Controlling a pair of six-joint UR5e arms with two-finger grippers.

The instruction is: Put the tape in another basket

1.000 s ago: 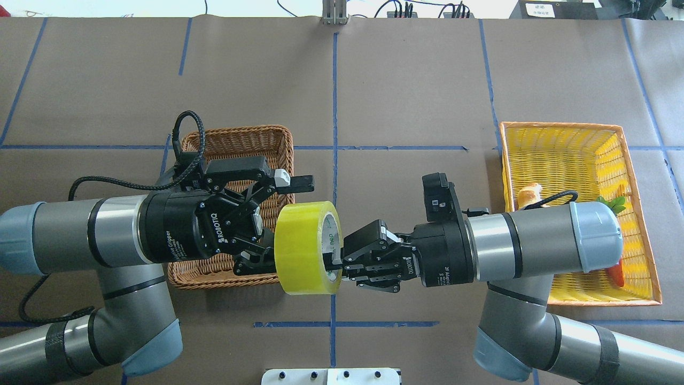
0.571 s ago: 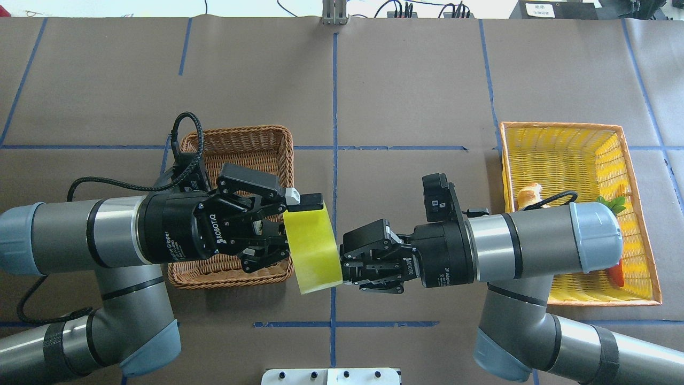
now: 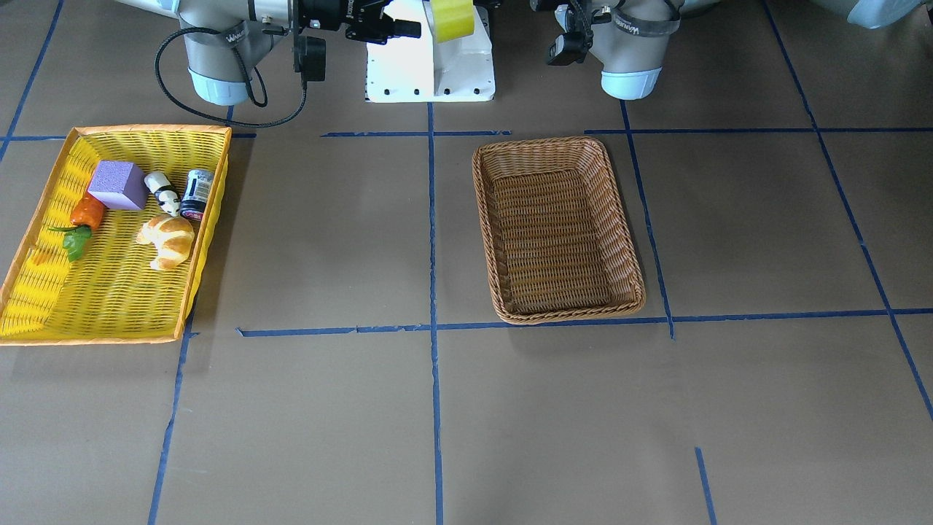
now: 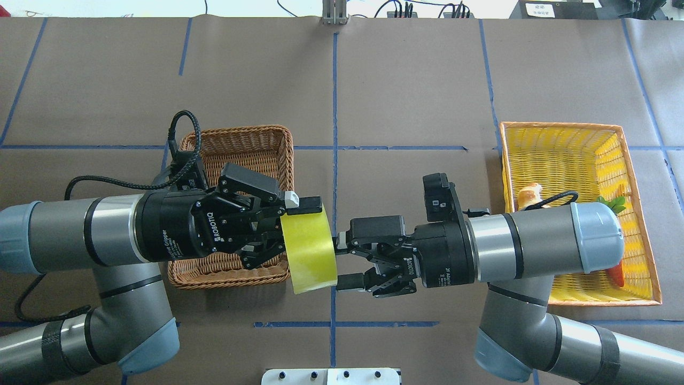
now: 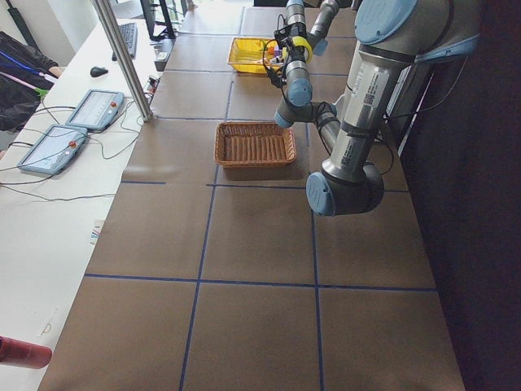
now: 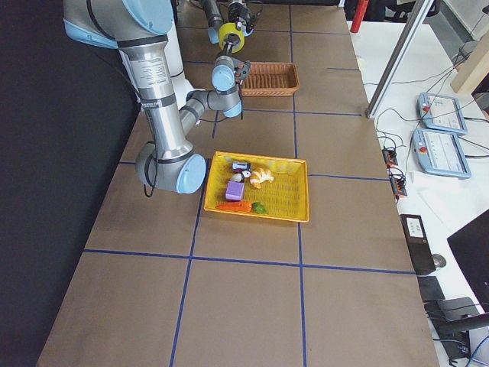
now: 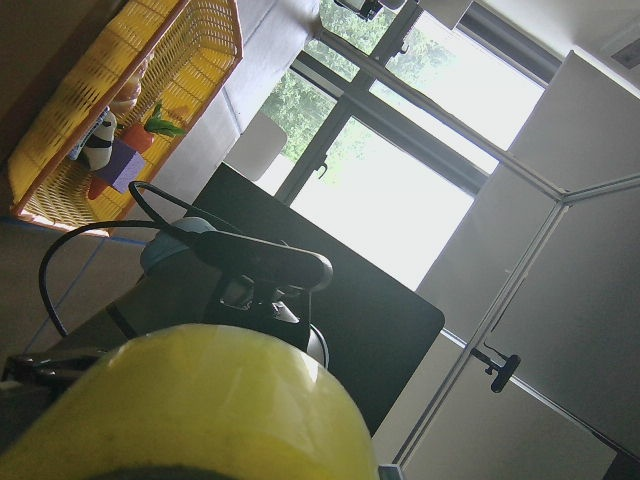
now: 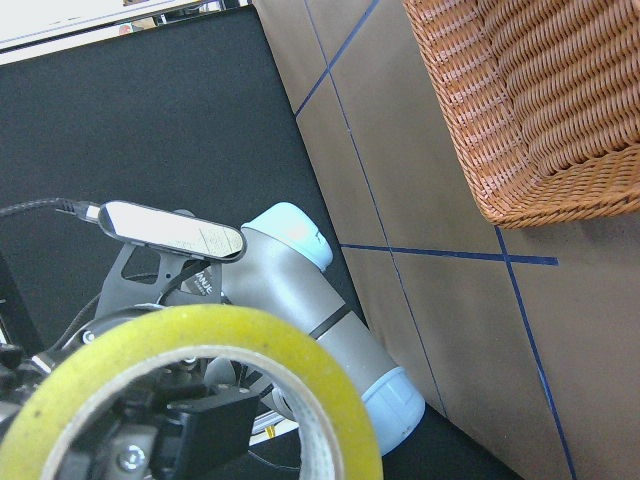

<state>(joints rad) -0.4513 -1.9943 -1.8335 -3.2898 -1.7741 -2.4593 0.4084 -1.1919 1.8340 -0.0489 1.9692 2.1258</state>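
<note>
The yellow tape roll (image 4: 312,248) hangs in the air between both arms, just right of the brown wicker basket (image 4: 235,144). My left gripper (image 4: 302,222) is shut on the roll's wall, with one finger over its top edge. My right gripper (image 4: 343,262) is open, with its fingertips spread just off the roll's right face. The tape fills the bottom of the left wrist view (image 7: 200,400) and of the right wrist view (image 8: 250,335). It also shows at the top of the front view (image 3: 452,16). The brown basket (image 3: 554,233) is empty.
The bright yellow, orange-rimmed basket (image 4: 566,155) stands at the right, partly under my right arm. In the front view it (image 3: 116,292) holds a purple block (image 3: 118,184), a croissant (image 3: 168,240), a carrot (image 3: 86,211) and small items. The robot's white base (image 3: 430,65) is near.
My left gripper has shut on the tape roll, which has tilted. My right gripper has opened and let go of the roll, with its fingers now spread.
</note>
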